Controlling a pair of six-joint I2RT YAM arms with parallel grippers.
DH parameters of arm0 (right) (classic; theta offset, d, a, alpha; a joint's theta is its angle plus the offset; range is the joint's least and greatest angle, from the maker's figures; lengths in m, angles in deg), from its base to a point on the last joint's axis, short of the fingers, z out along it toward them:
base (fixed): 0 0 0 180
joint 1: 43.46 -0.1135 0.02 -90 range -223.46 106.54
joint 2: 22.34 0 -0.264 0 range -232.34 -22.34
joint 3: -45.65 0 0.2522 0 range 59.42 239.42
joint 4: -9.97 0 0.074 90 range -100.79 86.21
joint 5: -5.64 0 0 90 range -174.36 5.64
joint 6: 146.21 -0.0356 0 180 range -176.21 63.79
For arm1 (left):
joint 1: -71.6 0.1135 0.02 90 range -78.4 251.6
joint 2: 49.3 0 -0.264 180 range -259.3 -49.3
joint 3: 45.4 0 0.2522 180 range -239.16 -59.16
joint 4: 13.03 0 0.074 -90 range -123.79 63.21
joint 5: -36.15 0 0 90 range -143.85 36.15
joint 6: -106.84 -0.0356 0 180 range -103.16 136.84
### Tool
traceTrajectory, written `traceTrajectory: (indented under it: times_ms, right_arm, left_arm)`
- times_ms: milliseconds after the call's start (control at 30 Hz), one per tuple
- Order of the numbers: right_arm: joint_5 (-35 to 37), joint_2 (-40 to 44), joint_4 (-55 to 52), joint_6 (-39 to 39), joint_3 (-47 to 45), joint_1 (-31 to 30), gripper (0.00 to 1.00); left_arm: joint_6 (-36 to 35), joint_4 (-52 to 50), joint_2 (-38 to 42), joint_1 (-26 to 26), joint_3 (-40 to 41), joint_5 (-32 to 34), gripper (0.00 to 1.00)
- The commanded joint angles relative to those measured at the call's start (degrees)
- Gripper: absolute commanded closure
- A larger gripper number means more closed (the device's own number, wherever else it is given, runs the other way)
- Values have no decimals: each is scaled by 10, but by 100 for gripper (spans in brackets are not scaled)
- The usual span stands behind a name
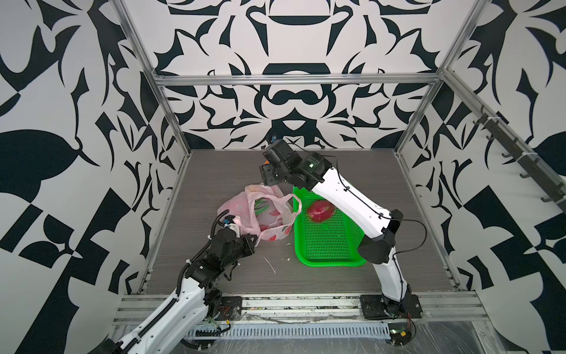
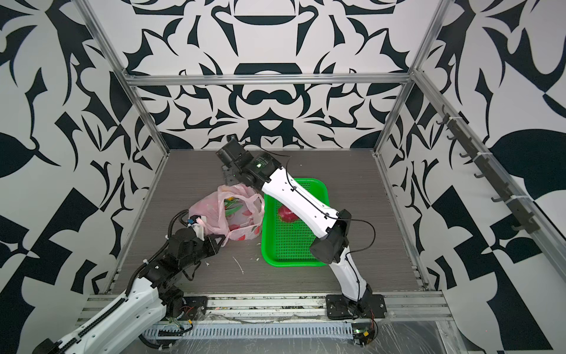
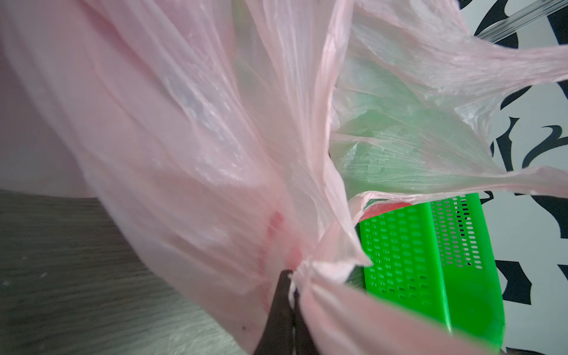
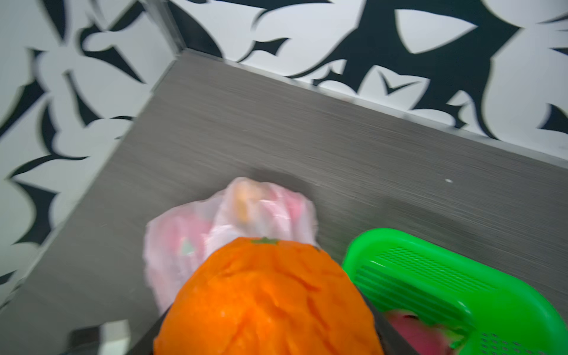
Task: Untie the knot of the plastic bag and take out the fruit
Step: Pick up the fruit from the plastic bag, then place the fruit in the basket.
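Observation:
The pink plastic bag (image 1: 235,211) lies mid-table in both top views, its mouth gaping and its handle loops slack; the knot is out of view. Green scales of a dragon fruit (image 1: 262,206) show inside it. My left gripper (image 3: 290,276) is shut on a bunched fold of the bag at its near edge (image 1: 256,240). My right gripper (image 4: 270,332) hovers over the bag's far side (image 1: 269,181), shut on an orange fruit (image 4: 267,295). A yellow-orange fruit (image 4: 242,199) shows through the plastic. Another dragon fruit (image 1: 320,211) lies in the green basket (image 1: 327,248).
The green perforated basket (image 2: 291,245) stands right against the bag, and my right arm (image 1: 352,202) reaches across above it. A thin white scrap (image 1: 271,265) lies on the grey tabletop in front of the bag. Metal frame posts and patterned walls close in the table.

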Motion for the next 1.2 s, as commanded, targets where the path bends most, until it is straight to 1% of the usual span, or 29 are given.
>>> traceTrajectory:
  times_ms: [0, 100, 233, 500, 633, 767, 967, 1167]
  right_arm:
    - [19, 58, 32, 9, -51, 35, 42]
    - [23, 89, 65, 2, -115, 58, 43]
    - [32, 122, 94, -5, -178, 83, 43]
    - [25, 155, 125, -33, -281, 128, 43]
    - [0, 151, 140, -47, -331, 143, 43]
    - [-23, 133, 146, -53, -359, 150, 43]
    - [-49, 97, 146, -52, -379, 152, 43]
    - [-71, 50, 134, -37, -371, 153, 43]
  left_arm:
    - [-11, 3, 2, -2, -20, 3, 100]
    - [-12, 2, 5, -2, -21, 5, 100]
    - [-15, -2, 8, -2, -20, 6, 100]
    - [-18, -14, 18, -2, -21, 12, 100]
    - [-18, -20, 25, -2, -20, 15, 100]
    - [-21, -28, 32, -2, -22, 18, 100]
    - [-21, -38, 42, -2, -22, 20, 100]
    - [-21, -45, 49, -2, -25, 24, 100]
